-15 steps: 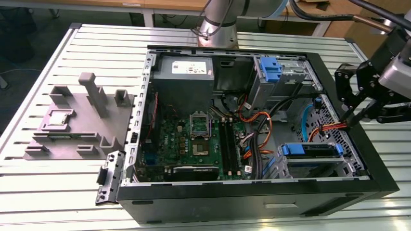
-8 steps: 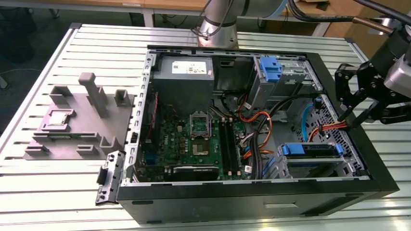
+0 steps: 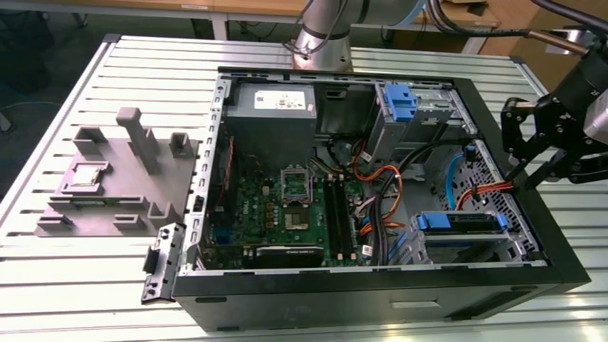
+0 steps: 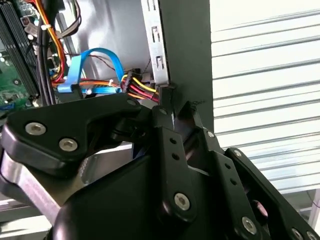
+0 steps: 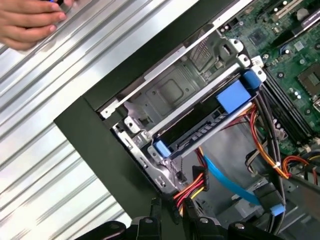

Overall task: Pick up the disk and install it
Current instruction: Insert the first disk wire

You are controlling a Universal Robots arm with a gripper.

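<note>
1. My gripper hung at about three o'clock of the open computer case as the exterior view frames it, over the case's side wall.
2. In both wrist views its fingers looked partly open, with nothing between them. I carried no load.
3. The disk lay at roughly four o'clock in the case. Its blue carrier sat across the drive cage, and the first wrist view showed the disk level within that cage's rails.
4. I judged the install step to be the one in hand and close to finished — the pick-up was plainly behind me, with the disk in its bay and my fingers apart from it.
5. A bundle of power leads ran just beside my fingertips, and a person's hand rested on the slatted table outside the case.
6. Any further move called for care — clearance from those leads and that hand, and proof that the carrier was fully home, which I could not tell from here.
</note>
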